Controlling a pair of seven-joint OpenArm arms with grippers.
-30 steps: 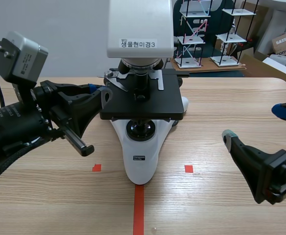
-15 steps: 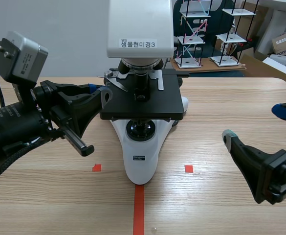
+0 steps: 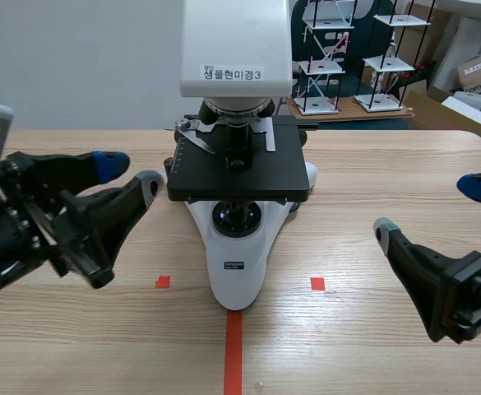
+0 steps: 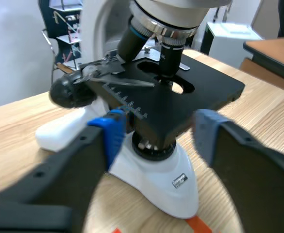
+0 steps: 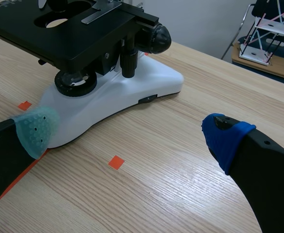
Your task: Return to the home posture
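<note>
A white microscope (image 3: pixel 236 255) with a black stage (image 3: pixel 240 173) stands at the middle of the wooden table. My left gripper (image 3: pixel 129 173) hovers open just left of the stage, apart from it, with nothing between its fingers. In the left wrist view the microscope (image 4: pixel 173 177) stands right ahead of the open gripper (image 4: pixel 158 138), whose blue pad (image 4: pixel 110 133) is near the stage's toothed edge. My right gripper (image 3: pixel 432 208) is open and empty, low at the table's right. In the right wrist view that gripper (image 5: pixel 129 133) is over bare wood, with the microscope base (image 5: pixel 112 92) ahead and to one side.
Wire-frame racks (image 3: pixel 330 58) and cardboard boxes (image 3: pixel 478 70) stand behind the table's far right edge. Orange-red tape marks lie in front of the microscope (image 3: pixel 233 346). Bare wood stretches to both sides of the microscope.
My left gripper has pulled back to the left, away from the stage's left edge, and its fingers have opened. The right arm has not moved.
</note>
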